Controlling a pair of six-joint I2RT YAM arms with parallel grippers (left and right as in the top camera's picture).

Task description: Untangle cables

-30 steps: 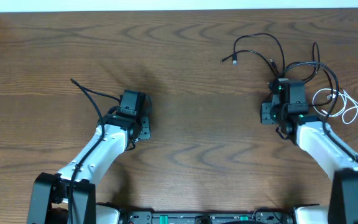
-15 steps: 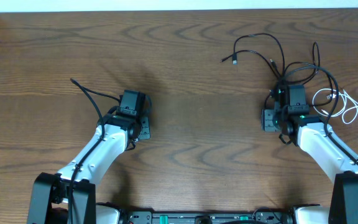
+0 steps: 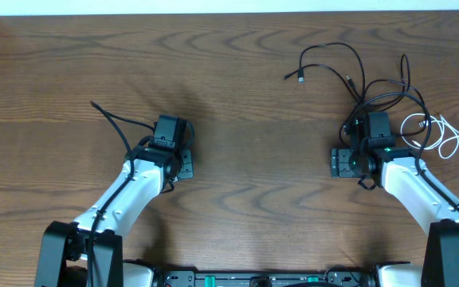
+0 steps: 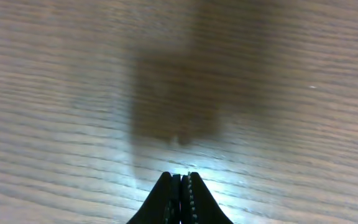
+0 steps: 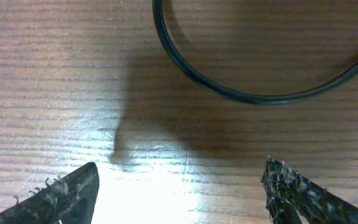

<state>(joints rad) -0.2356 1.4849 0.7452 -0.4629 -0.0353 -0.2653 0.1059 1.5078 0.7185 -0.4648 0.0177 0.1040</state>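
The cables lie at the table's back right. Thin black cords (image 3: 370, 83) loop over one another there, and one plug end (image 3: 300, 76) reaches out to the left. A thin white cord (image 3: 439, 133) is coiled at their right edge. My right gripper (image 3: 355, 151) stands at the near-left side of the tangle. Its jaws are wide open in the right wrist view (image 5: 182, 183), with bare wood between them, and one black cord loop (image 5: 253, 96) curves just ahead of them. My left gripper (image 3: 169, 137) is far to the left, shut (image 4: 181, 179) on nothing over bare wood.
A thicker black wire (image 3: 110, 118) sticks out behind the left arm and runs along it. The wooden table (image 3: 237, 96) ends at a pale strip along the back. Both arms come in from the front edge.
The right gripper's jaws have spread wider and it has drawn slightly toward the front, off the cords. The left arm has not moved.
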